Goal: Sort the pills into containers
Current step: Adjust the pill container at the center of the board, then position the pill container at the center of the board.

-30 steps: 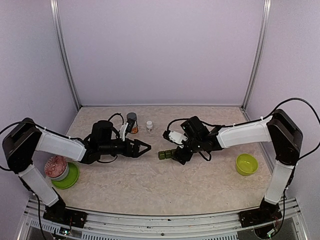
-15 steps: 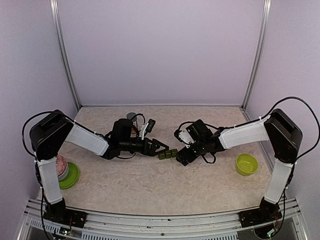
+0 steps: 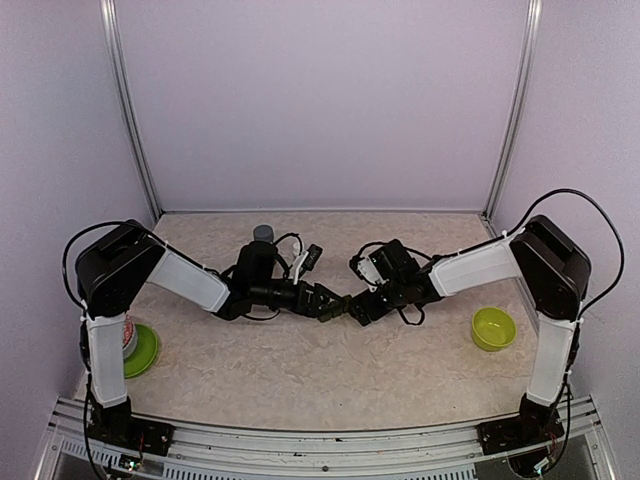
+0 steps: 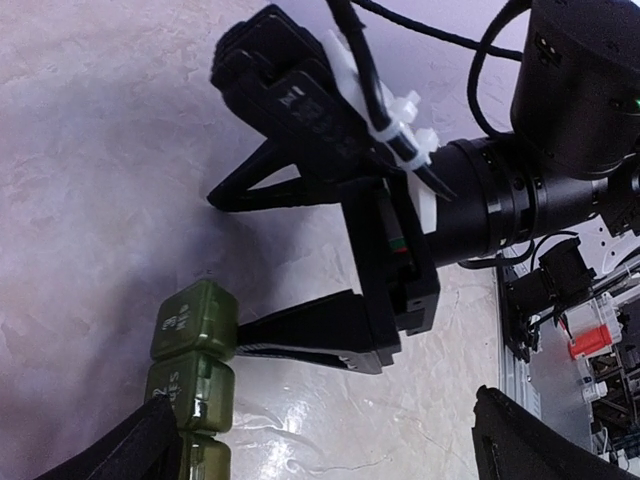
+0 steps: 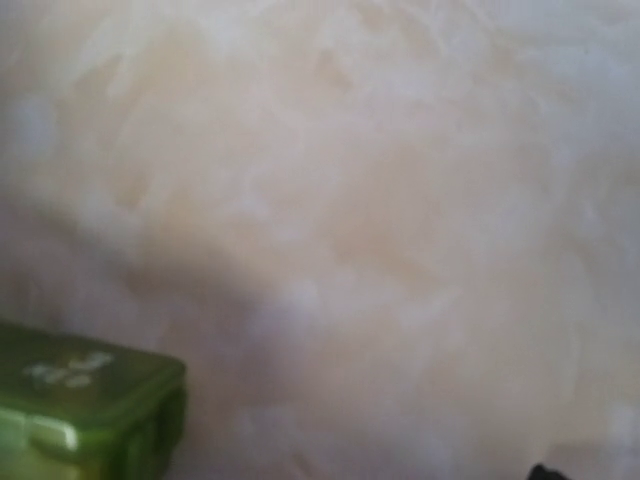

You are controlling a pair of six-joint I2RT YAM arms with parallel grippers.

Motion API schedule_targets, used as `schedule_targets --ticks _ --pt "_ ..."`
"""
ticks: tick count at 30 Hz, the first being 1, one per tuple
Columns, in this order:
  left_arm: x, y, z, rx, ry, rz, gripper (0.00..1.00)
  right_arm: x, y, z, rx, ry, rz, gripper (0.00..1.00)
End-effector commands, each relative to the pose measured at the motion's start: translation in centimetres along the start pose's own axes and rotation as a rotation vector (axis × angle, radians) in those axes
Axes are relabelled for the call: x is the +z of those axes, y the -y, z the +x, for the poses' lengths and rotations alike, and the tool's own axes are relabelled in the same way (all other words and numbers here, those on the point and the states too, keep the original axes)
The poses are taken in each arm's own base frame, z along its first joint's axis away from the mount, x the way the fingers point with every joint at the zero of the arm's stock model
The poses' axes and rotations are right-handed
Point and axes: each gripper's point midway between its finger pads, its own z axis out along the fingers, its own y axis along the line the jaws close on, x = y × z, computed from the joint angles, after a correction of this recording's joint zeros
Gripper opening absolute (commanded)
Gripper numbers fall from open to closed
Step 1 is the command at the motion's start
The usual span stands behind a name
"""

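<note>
The olive-green pill box (image 4: 190, 365) lies on the table with its lids shut, at the lower left of the left wrist view. My left gripper (image 4: 320, 435) is open, one finger (image 4: 130, 452) right beside the box. My right gripper (image 4: 228, 270) faces it, open, its lower finger (image 4: 300, 340) touching the box's end compartment. The blurred right wrist view shows only a corner of the box (image 5: 85, 405). In the top view the two grippers (image 3: 322, 300) (image 3: 353, 306) meet at the table's middle and largely hide the box. No pills show.
A lime-green bowl (image 3: 493, 328) sits at the right. A second green dish (image 3: 143, 352) with a pinkish thing in it sits at the left, partly behind the left arm. A grey-capped bottle (image 3: 263, 233) stands behind the left wrist. The table's metal edge rail (image 4: 520, 320) is in the left wrist view.
My left arm has swung right, bringing its open gripper up to the pill box. The right gripper has stayed at the box's other end, shifting only slightly.
</note>
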Motion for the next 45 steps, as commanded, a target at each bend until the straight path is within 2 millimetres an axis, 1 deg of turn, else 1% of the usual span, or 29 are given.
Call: schedule_targets --ticks 1,6,8,12,14,17,20,21,23,26,27,29,31,33,36,41,43,45 --pt "1.0 1.6 0.2 0.014 -0.018 0.057 0.99 1.3 0.2 0.4 0.054 -0.023 -0.005 0.89" --pt "1.8 2.7 0.9 0.016 -0.037 0.085 0.99 1.6 0.0 -0.3 0.080 -0.007 -0.020 0.89" --pt "2.3 2.7 1.4 0.008 -0.049 0.093 0.99 1.7 -0.2 -0.4 0.087 -0.003 -0.030 0.89" --pt "3.1 3.0 2.1 -0.005 -0.066 0.110 0.99 1.7 -0.1 -0.2 0.095 -0.007 -0.030 0.89" --pt "3.3 3.0 2.2 -0.009 -0.067 0.111 0.99 1.5 0.3 0.1 0.103 -0.014 -0.018 0.89" --pt "3.1 2.9 1.8 -0.007 -0.051 0.099 0.99 1.0 1.4 0.8 0.133 -0.022 0.006 0.89" --pt "2.7 3.1 0.8 0.001 -0.028 0.095 0.99 0.1 2.8 1.3 0.159 -0.016 0.024 0.89" --pt "2.4 3.2 0.3 0.007 -0.015 0.091 0.99 -0.1 2.9 1.7 0.158 -0.019 0.022 0.89" --pt "1.7 3.4 -0.8 0.015 0.014 0.077 0.99 -0.3 2.7 1.8 0.146 -0.020 0.010 0.88" --pt "-0.3 3.0 -2.2 -0.003 0.071 0.015 0.99 -0.3 1.9 2.3 0.141 -0.035 -0.033 0.89" --pt "-1.3 3.0 -3.2 -0.010 0.103 -0.021 0.99 -0.2 1.7 2.5 0.140 -0.041 -0.043 0.88" --pt "-3.1 1.7 -3.8 -0.045 0.140 -0.130 0.99 0.0 1.0 2.8 0.131 -0.049 -0.059 0.89" --pt "-4.8 0.4 -3.8 -0.075 0.158 -0.251 0.99 0.1 0.1 3.0 0.117 -0.056 -0.076 0.89" --pt "-6.4 -0.4 -3.4 -0.097 0.171 -0.336 0.99 0.3 -1.3 2.9 0.097 -0.058 -0.097 0.89" --pt "-8.7 -0.9 -2.5 -0.130 0.193 -0.418 0.99 0.5 -3.7 2.6 0.064 -0.059 -0.126 0.89" --pt "-12.0 -2.1 -0.8 -0.172 0.210 -0.557 0.99 1.3 -8.2 0.9 0.029 -0.044 -0.193 0.90" --pt "-12.8 -2.5 0.1 -0.178 0.193 -0.606 0.99 1.8 -9.6 -0.1 0.029 -0.036 -0.211 0.99" --pt "-13.6 -2.8 1.1 -0.185 0.177 -0.647 0.99 2.3 -11.2 -0.9 0.021 -0.032 -0.237 1.00"
